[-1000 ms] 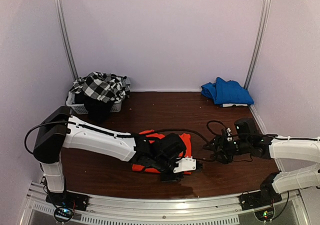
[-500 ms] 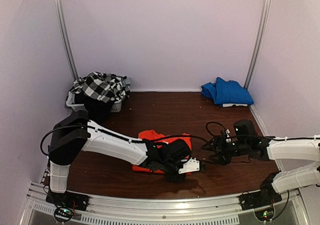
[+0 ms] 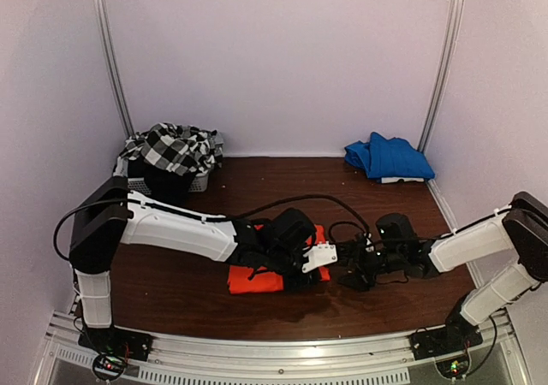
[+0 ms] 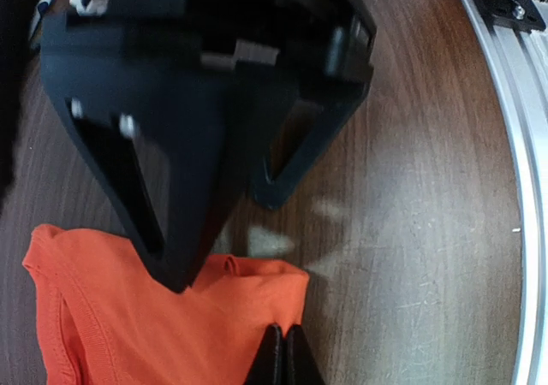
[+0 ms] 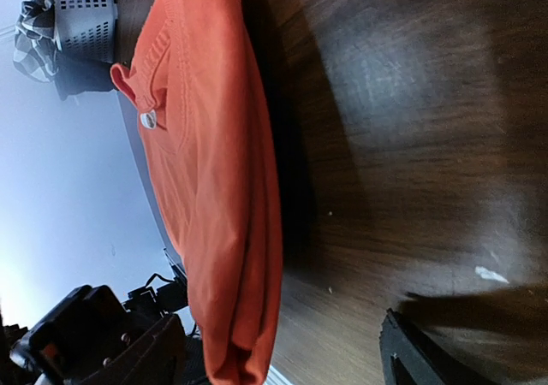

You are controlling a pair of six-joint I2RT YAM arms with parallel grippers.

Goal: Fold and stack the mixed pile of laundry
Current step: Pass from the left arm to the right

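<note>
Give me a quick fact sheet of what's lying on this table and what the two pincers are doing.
Middle: folded orange garment
Left pincer: closed at the orange garment's edge
Right pincer: open, beside that garment, holding nothing
Far left: basket draped with checked garment and black garment
Far right: blue garment

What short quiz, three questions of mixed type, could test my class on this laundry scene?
1. True or false: the right gripper is open.
2. Which garment lies at the left gripper's tips? A green shirt, B orange shirt, C white towel.
3. Fill in: the checked cloth is draped over the ____.
Key: 1 true; 2 B; 3 basket.
</note>
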